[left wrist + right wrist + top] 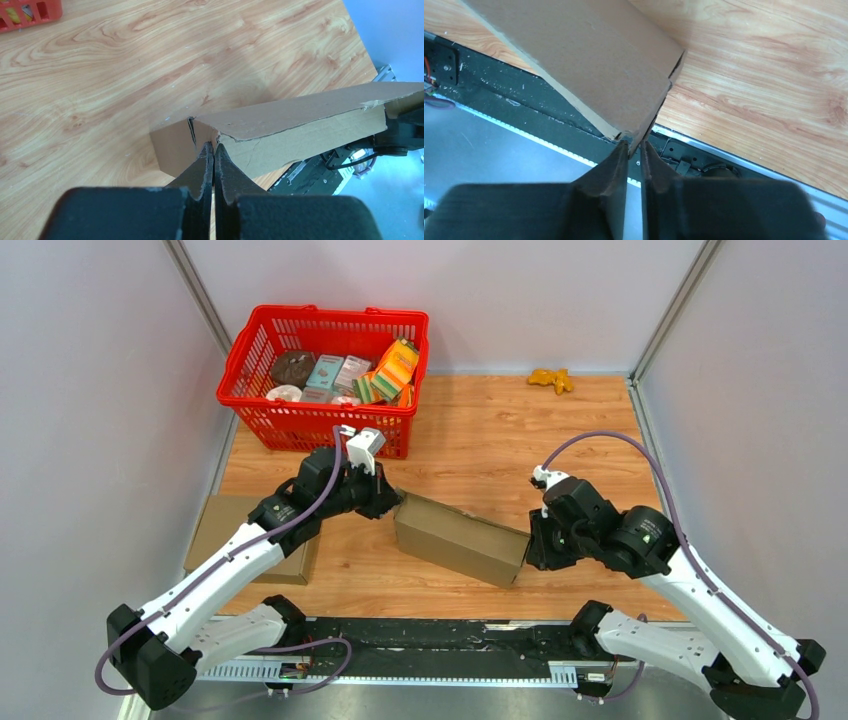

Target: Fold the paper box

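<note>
The paper box (460, 538) is a long brown cardboard carton lying slantwise on the wooden table between my two arms. My left gripper (393, 502) is at its far left end. In the left wrist view the left gripper (214, 145) is shut, its tips pinching the thin corner edge of the paper box (300, 120). My right gripper (530, 550) is at the near right end. In the right wrist view the right gripper (634, 145) is closed narrowly on the end edge of the paper box (589, 60), with cardboard between its fingertips.
A red basket (300, 425) full of packaged goods stands at the back left. A flat piece of cardboard (215, 525) lies at the left table edge under my left arm. A small yellow toy (551, 379) lies by the back wall. Grey walls enclose the table.
</note>
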